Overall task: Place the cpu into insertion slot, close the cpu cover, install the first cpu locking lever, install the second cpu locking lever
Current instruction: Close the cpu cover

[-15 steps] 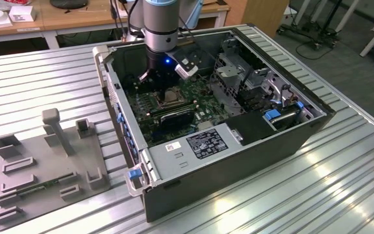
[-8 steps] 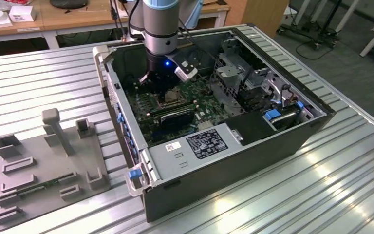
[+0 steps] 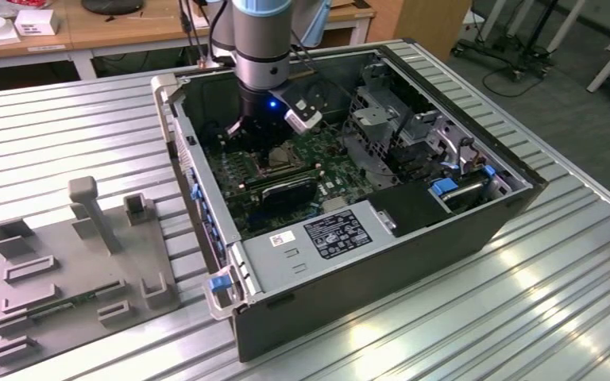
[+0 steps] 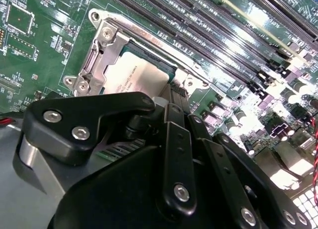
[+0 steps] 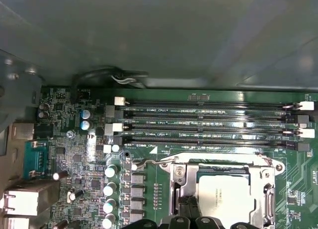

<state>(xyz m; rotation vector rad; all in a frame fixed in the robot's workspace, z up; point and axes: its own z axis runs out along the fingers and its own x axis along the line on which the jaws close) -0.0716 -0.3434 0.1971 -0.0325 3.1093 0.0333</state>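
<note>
The cpu (image 5: 223, 196) (image 4: 135, 76) lies flat in the insertion slot (image 3: 282, 160) on the green motherboard. Its grey face shows through the window of the silvery cpu cover (image 5: 177, 178) (image 4: 105, 46), which is folded down around it. A thin wire locking lever (image 5: 149, 161) runs along the socket edge beside the memory slots. My gripper (image 5: 188, 208) (image 4: 171, 97) (image 3: 270, 149) hangs low over the socket's edge, fingers shut, nothing held. Its black linkage hides part of the socket in both wrist views.
Long black memory slots (image 5: 208, 124) lie beside the socket. The open computer case (image 3: 390, 262) walls the board in, with a drive cage (image 3: 390, 119) and power supply (image 3: 326, 238) close by. A grey fixture plate (image 3: 72, 278) sits at the exterior view's left.
</note>
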